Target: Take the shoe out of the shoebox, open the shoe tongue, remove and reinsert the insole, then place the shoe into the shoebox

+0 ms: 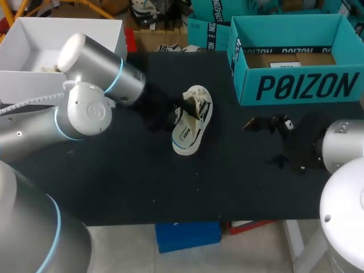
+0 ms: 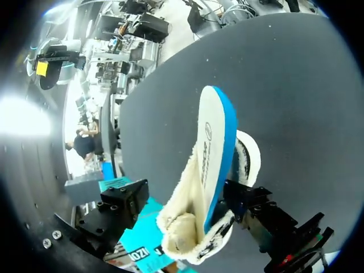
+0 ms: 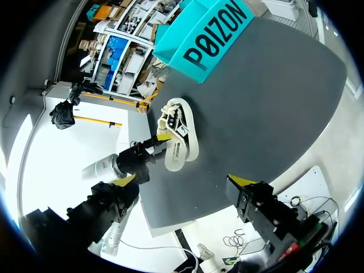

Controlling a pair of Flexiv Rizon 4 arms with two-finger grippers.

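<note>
A cream and white shoe [image 1: 192,120] stands upright on the black table, its white insole with a blue edge [image 2: 211,165] partly out of the shoe's opening. My left gripper [image 1: 183,108] is at the shoe with its fingers wide apart either side of it [image 2: 183,193], open. The teal shoebox [image 1: 296,85] stands open at the back right, with no shoe in it. My right gripper [image 1: 267,126] hovers over the table to the right of the shoe, open and holding nothing [image 3: 183,180]. In the right wrist view the shoe [image 3: 181,136] lies ahead of it, with the shoebox [image 3: 210,40] beyond.
A white open box [image 1: 34,74] sits at the back left, behind my left arm. The table's front edge [image 1: 199,219] runs below the shoe, with bare black surface between them. The shoebox wall is a short way right of the shoe.
</note>
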